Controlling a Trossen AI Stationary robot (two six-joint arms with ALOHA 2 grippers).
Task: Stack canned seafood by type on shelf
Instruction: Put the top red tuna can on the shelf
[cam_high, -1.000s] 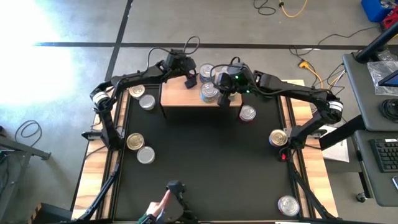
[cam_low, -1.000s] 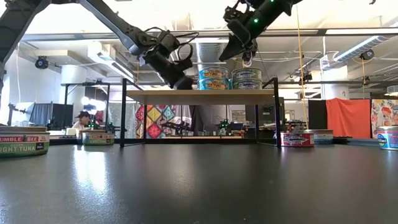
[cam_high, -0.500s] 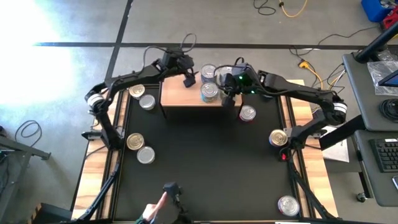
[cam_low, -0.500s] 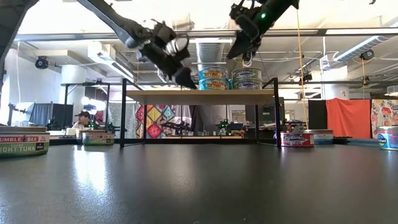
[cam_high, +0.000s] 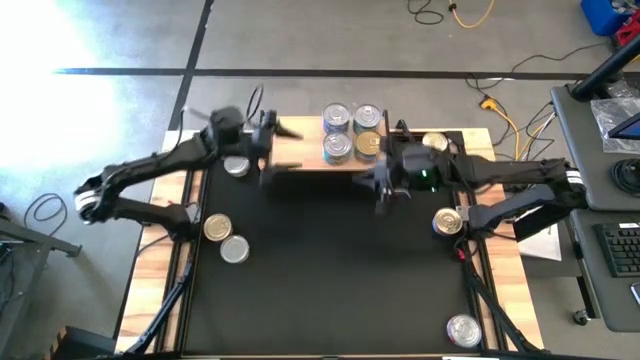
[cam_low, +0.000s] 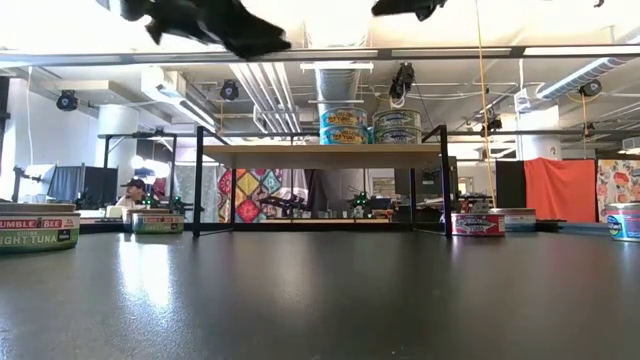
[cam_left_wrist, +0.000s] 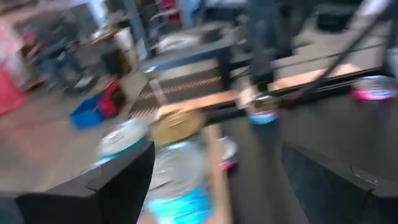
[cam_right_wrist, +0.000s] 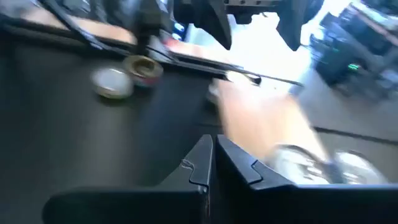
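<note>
I see four stacks (cam_high: 352, 131) on the shelf (cam_high: 300, 157) at upper centre of the high view: two stacks behind, a silver and a gold lid in front. Left gripper (cam_high: 268, 143) sits over the shelf's left end, fingers spread wide, holding nothing. Right gripper (cam_high: 384, 186) is just below the shelf's right end, fingers pressed together, empty. Both arms are between picks, as I judge it. Loose cans remain: two silver (cam_high: 236, 166) and (cam_high: 234, 249) two gold (cam_high: 216, 227) at left; more at right (cam_high: 447, 221). Next I need one gripper over a loose can, lowered with its jaws open to either side of it, matching lid colour to stack
</note>
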